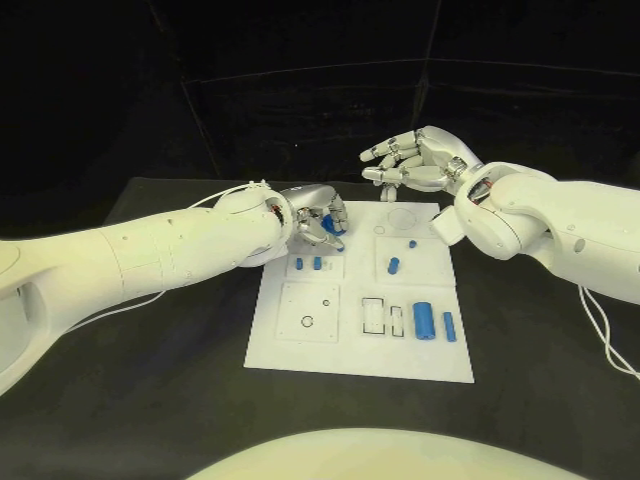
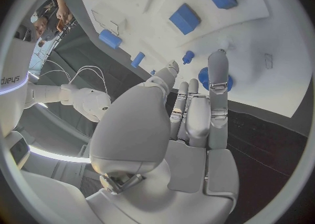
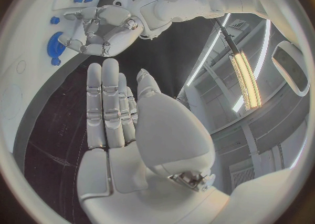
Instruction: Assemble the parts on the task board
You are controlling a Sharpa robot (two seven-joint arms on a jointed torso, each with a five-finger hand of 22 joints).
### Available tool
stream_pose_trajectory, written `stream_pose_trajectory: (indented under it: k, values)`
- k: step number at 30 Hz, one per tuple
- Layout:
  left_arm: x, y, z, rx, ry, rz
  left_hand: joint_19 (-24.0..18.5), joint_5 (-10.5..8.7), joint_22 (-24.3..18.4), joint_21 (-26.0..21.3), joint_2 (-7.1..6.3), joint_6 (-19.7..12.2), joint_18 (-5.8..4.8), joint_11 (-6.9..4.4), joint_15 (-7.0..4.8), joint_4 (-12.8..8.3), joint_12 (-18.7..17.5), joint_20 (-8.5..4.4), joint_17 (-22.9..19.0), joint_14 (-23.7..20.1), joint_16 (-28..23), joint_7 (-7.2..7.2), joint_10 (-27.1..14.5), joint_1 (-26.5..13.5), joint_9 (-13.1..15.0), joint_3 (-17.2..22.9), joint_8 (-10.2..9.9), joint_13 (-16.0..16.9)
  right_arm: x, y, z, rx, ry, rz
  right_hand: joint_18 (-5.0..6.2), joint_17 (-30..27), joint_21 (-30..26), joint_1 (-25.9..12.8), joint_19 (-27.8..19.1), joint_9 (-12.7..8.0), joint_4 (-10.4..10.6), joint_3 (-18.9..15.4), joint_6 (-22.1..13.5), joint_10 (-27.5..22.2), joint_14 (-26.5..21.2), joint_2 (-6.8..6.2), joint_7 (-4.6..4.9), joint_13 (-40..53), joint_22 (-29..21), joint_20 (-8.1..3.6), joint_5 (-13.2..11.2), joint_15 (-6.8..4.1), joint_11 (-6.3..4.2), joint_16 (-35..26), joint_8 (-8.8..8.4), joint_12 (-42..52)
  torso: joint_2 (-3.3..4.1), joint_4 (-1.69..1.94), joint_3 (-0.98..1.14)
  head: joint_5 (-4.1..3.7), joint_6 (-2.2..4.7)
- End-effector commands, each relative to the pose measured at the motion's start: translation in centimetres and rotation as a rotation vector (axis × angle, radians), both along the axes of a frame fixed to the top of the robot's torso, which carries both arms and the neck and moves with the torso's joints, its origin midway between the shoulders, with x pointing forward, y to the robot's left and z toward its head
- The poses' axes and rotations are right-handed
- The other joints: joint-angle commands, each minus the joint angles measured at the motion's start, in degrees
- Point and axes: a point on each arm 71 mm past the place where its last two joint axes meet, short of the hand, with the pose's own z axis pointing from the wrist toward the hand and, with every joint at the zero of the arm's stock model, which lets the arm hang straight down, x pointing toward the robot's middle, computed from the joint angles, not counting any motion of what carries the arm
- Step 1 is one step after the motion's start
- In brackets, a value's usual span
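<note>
Left hand (image 1: 314, 222) reaches over the far-left corner region at the far end of the board (image 1: 299, 345), fingers bent down onto a round blue disc (image 2: 211, 78); whether they grip it or only touch it I cannot tell. On the board, just toward the robot from that hand, lie two small blue pegs (image 1: 309, 265). Toward the board's middle lies another short blue peg (image 1: 395, 266), and at its right side a thick blue cylinder (image 1: 423, 319) with a thinner blue bar (image 1: 447, 325) just beside it, next to empty rectangular slots. Right hand (image 1: 418, 160) hangs above the board's far right corner, holding nothing, fingers loosely curled and apart. The board lies flat on the black counter (image 1: 147, 400); black curtains back the scene.
</note>
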Motion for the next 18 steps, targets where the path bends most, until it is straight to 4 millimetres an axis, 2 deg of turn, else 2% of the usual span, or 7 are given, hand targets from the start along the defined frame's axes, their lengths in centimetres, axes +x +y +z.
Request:
stream_pose_trajectory:
  k: [1,2,6,10,18]
  values:
    - [0.0,-0.4,-0.2,0.082,-0.022,-0.051,0.7,-0.13,1.9,1.8,0.31,1.0,-0.58,0.01,0.15,-0.4,-0.4,-0.04,0.4,0.5,0.7,0.0,0.7,0.2,-0.6,0.0,-0.6,-0.7,0.0,0.1,0.2,0.009,-0.01,0.004,0.23,0.1,-0.3,0.0,0.3,0.1,-0.1,-0.1,-0.1,-0.3,0.3,0.41,-0.02,-0.1,-0.1,-0.15,0.2,0.28,-0.08,-0.2,0.34,0.4,0.06,0.06,-0.08,-0.57,0.36]
    - [0.0,-0.4,-0.3,0.089,-0.023,-0.051,0.8,-0.14,2.4,2.3,0.33,1.2,-0.65,0.01,0.16,-0.5,-0.5,-0.04,0.6,0.6,0.9,0.01,0.9,0.2,-0.7,0.0,-0.7,-1.0,0.0,0.2,0.2,0.01,-0.01,0.005,0.23,0.1,-0.3,0.0,0.3,0.1,-0.1,-0.1,-0.1,-0.3,0.3,0.41,-0.02,-0.1,-0.1,-0.15,0.2,0.28,-0.08,-0.2,0.34,0.4,0.08,0.04,-0.11,-0.66,0.45]
    - [0.0,-0.6,-0.6,0.116,-0.01,-0.058,1.3,-0.14,3.7,3.6,0.5,2.0,-0.84,-0.03,0.12,-0.7,-0.9,-0.08,0.8,0.9,1.4,-0.07,1.3,0.1,-1.2,0.0,-1.2,-1.7,0.0,0.3,0.2,0.01,-0.011,0.007,0.23,0.1,-0.3,0.1,0.4,0.1,-0.1,0.0,-0.1,-0.3,0.3,0.48,-0.03,-0.1,-0.1,-0.16,0.2,0.26,-0.09,-0.2,0.36,0.4,0.04,-0.01,0.01,-0.6,0.38]
    - [0.1,-0.8,-0.9,0.136,0.008,-0.063,1.5,-0.15,4.8,4.6,0.65,2.6,-0.98,-0.1,0.06,-0.8,-1.0,-0.12,0.9,1.0,1.7,-0.18,1.7,0.2,-1.5,0.1,-1.4,-2.1,0.1,0.4,0.2,0.011,-0.011,0.008,0.23,0.1,-0.3,0.1,0.4,0.1,-0.1,0.0,-0.1,-0.3,0.3,0.5,-0.03,-0.1,-0.1,-0.16,0.2,0.26,-0.09,-0.2,0.37,0.4,0.07,0.02,-0.06,-0.63,0.35]
    - [0.4,-0.9,-1.4,0.162,0.006,-0.047,2.4,-0.14,8.1,7.7,1.48,3.8,-1.47,-0.28,-0.1,-1.3,-1.3,-0.26,1.1,1.2,2.2,-0.38,3.2,0.8,-2.0,1.0,-1.9,-3.0,0.1,0.5,0.2,0.011,-0.011,0.011,0.23,0.1,-0.3,0.1,0.4,0.1,-0.1,0.0,-0.1,-0.3,0.3,0.5,-0.03,-0.1,-0.1,-0.16,0.2,0.26,-0.09,-0.2,0.37,0.4,0.02,0.03,0.0,-0.54,0.27]
